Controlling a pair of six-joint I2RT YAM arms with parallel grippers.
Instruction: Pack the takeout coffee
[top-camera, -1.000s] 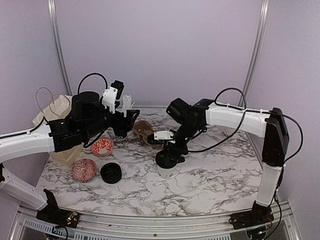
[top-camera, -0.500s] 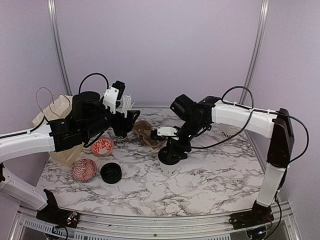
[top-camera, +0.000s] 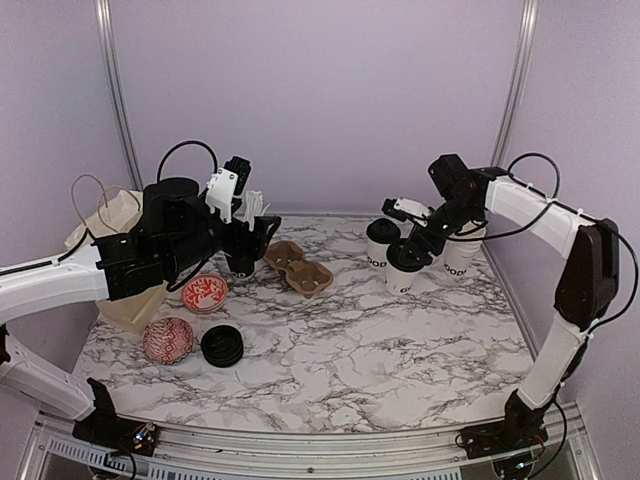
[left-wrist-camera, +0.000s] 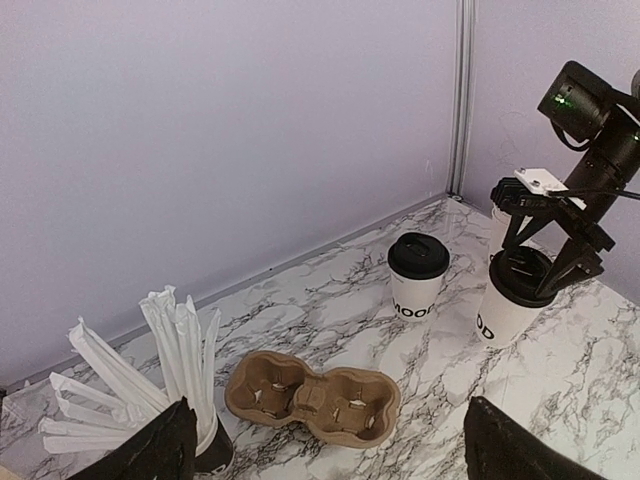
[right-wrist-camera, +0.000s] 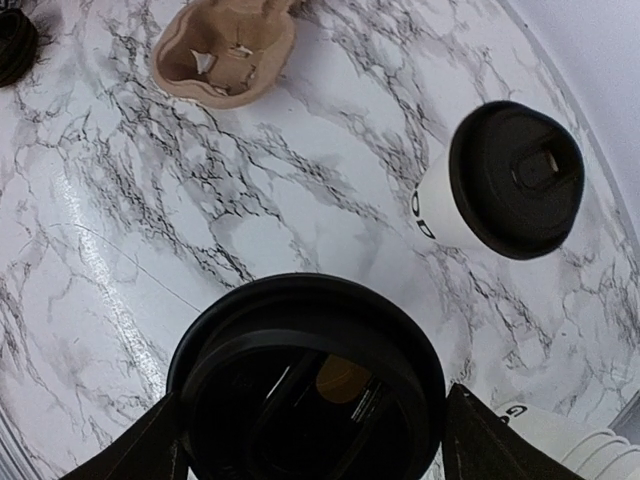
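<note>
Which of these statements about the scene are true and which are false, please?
1. The carrier is empty. True.
2. Both lidded cups sit in the carrier. False: the free cup and the held cup are both outside it, off to its right.
3. The left hand holds a straw. False: it is open and empty.
4. The right hand grips the held cup by its black lid. True.
5. A loose lid lies beside a red bowl. True.
</note>
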